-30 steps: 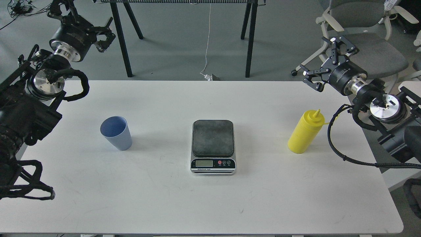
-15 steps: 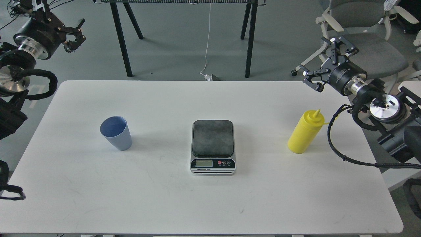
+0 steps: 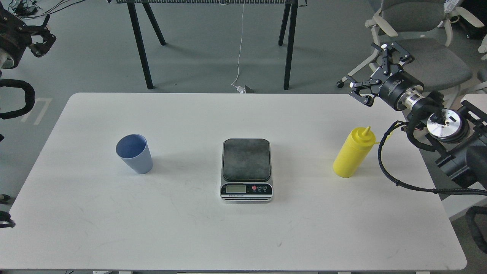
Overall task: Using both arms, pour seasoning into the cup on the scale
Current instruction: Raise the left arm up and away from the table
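**Three items spaced in a row, both claws off the surface**

White surface (image 3: pixel 190 236) with rounded corners, grey floor beyond; black trestle legs (image 3: pixel 140 45) and a grey office chair (image 3: pixel 430 57) behind.

Count: one cup (image 3: pixel 134 154), one scale (image 3: pixel 246 169), one seasoning bottle (image 3: pixel 354 153).

Cup stands left, mouth up. Scale sits centre, platform bare, display edge toward me, long axis front to back. Bottle stands right, well apart from the scale, long axis upright, nozzle up.

My right claw (image 3: pixel 374 70) hangs beyond the bottle, fingers spread wide, holding nothing. My left claw (image 3: pixel 40 38) is at the top-left edge, holding nothing; I cannot tell its opening.
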You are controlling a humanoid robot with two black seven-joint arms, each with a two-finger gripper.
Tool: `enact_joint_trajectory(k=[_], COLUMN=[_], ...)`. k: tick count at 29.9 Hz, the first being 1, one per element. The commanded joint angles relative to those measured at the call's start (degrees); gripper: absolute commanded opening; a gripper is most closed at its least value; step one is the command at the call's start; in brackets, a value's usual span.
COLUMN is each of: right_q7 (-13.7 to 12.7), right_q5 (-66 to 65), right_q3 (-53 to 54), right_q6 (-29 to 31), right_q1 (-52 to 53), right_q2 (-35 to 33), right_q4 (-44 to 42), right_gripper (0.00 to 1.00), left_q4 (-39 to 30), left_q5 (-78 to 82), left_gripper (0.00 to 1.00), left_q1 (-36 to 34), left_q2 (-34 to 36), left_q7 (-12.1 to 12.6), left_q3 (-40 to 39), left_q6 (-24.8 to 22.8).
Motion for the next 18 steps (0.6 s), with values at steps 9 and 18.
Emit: enact_joint_trajectory(k=[9,18], right_q7=[0.00,0.00], right_q5=[-0.01,-0.01], right_q3=[-0.23,-0.41], right_q6=[0.00,0.00], right_q1=[0.08,-0.01], right_q2=[-0.09,0.00], right_q4=[0.00,0.00], right_gripper=[0.99,0.99], left_q4=[0.09,-0.35], left_q5=[-0.05,0.12], left_gripper=[1.00,1.00], left_q1=[-0.24,-1.73], left_q2=[-3.50,-7.19], left_q7=[-3.93,-4.20], left_q3=[1.01,7.42], left_q6=[0.00,0.00])
